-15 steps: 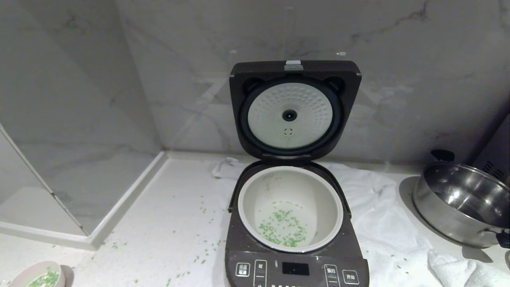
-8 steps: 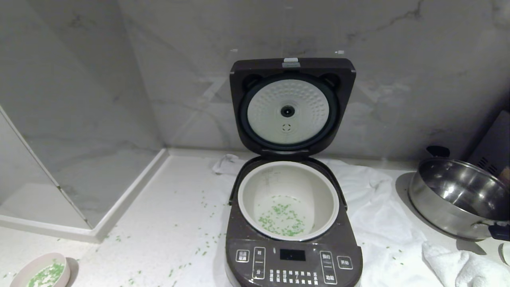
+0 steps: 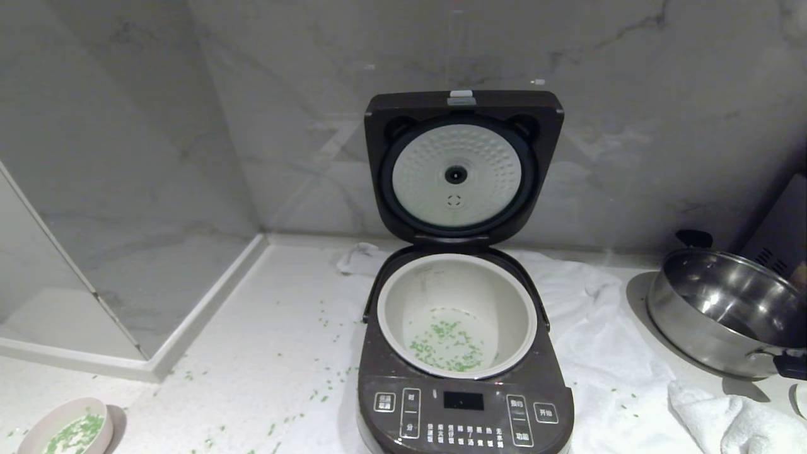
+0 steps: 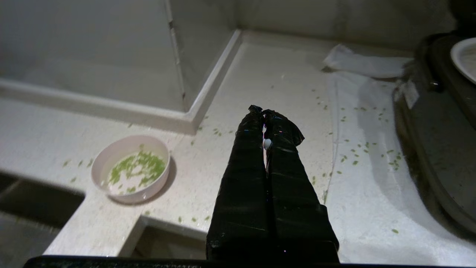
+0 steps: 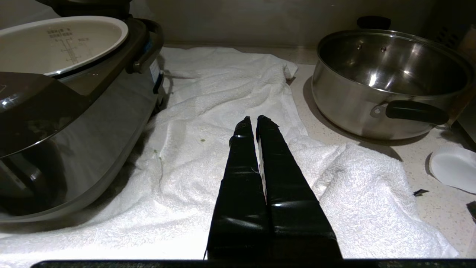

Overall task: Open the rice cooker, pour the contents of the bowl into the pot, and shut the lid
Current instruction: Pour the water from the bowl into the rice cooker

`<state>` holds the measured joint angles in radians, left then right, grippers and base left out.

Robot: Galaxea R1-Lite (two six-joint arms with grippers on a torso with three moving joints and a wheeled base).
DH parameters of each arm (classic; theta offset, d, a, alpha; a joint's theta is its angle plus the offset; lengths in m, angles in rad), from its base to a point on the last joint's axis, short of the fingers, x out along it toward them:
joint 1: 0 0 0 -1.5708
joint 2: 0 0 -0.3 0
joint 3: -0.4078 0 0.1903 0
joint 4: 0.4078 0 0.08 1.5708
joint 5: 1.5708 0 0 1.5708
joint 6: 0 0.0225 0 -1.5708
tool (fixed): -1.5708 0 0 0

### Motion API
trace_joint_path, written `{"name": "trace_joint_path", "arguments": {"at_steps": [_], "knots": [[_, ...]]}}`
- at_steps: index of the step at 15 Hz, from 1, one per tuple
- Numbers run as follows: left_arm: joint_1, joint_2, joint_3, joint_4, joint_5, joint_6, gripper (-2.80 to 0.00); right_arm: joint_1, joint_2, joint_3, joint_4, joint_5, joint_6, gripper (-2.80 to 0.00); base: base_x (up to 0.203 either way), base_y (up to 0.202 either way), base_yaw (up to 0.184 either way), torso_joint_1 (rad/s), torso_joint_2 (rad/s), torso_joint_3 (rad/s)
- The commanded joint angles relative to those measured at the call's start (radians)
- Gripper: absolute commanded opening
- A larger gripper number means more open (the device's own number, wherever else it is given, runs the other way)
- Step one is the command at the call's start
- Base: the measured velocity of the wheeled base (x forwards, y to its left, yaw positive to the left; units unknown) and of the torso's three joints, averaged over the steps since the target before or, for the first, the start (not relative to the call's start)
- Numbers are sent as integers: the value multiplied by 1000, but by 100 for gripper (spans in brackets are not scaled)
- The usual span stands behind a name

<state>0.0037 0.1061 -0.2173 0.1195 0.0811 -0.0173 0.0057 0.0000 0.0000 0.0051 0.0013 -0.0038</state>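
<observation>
The rice cooker [image 3: 463,416] stands mid-counter with its lid [image 3: 457,151] upright against the wall, dimpled plate facing me. Green bits [image 3: 447,347] lie on the floor of the cream pot [image 3: 454,284]. The pink bowl [image 3: 57,407] sits at the counter's near left edge and holds more green bits [image 3: 75,432]. In the left wrist view my left gripper [image 4: 262,110] is shut and empty above the counter, between the bowl [image 4: 130,197] and the cooker [image 4: 427,149]. My right gripper [image 5: 256,121] is shut and empty over the white towel, right of the cooker [image 5: 74,123]. Neither gripper shows in the head view.
A white towel [image 3: 605,340] lies under and right of the cooker. A steel pan [image 3: 725,315] with black handles stands at the right. Loose green bits [image 3: 321,321] are scattered on the counter. A raised ledge [image 3: 202,315] and glass panel bound the left side.
The whole head picture has shifted, bringing more of the cooker's control panel into view, so the camera moved. Nothing on the counter has moved.
</observation>
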Motion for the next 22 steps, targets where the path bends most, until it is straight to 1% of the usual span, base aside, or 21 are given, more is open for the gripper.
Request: {"name": "trace_joint_path", "arguments": {"at_steps": [1,3,4,5,6,7,8,9,10,11,12,13,15,16,18,19,22], "knots": [[4,297,-131,62,98,-74,-280,0,-1,2,-1,0,-1,-280,0,0,0,0,0,0],[15,494,-213,164,167,-141,-280,0,-2,3,-1,0,-1,-280,0,0,0,0,0,0],[37,600,-238,208,188,-173,-280,0,-2,3,-1,0,-1,-280,0,0,0,0,0,0],[79,698,-254,233,199,-194,-280,0,0,2,-1,0,-1,-280,0,0,0,0,0,0],[139,802,-272,251,202,-207,-280,0,-2,2,-1,0,-1,-280,0,0,0,0,0,0],[215,911,-297,266,193,-208,-280,0,-1,3,-1,0,-1,-280,0,0,0,0,0,0],[304,997,-323,276,175,-190,-280,0,-2,2,-1,0,-1,-280,0,0,0,0,0,0],[415,1069,-352,284,144,-147,-280,0,0,2,-1,0,-1,-280,0,0,0,0,0,0],[507,1130,-380,291,103,-93,-280,0,0,3,-1,0,-1,-280,0,0,0,0,0,0],[581,1178,-404,295,62,-43,-280,0,-2,3,-1,0,-1,-280,0,0,0,0,0,0],[637,1224,-424,296,28,2,-280,0,-2,3,-1,0,-1,-280,0,0,0,0,0,0],[674,1265,-433,282,7,27,-280,0,-2,2,-1,0,-1,-280,0,0,0,0,0,0],[734,1327,-432,212,-6,62,-280,0,-2,2,-1,0,-1,-280,0,0,0,0,0,0],[753,1351,-431,199,-8,92,0,0,-2,2,-1,0,-1,-280,0,0,0,0,0,0],[760,1422,-437,184,-9,102,0,0,-1,2,-1,0,-1,-280,0,0,0,0,0,0],[761,1466,-438,155,-10,102,0,0,-2,3,-1,0,-1,-280,0,0,0,0,0,0],[763,1597,-438,11,-11,99,0,0,-2,3,-1,0,-1,-280,0,0,0,0,0,0]]}}
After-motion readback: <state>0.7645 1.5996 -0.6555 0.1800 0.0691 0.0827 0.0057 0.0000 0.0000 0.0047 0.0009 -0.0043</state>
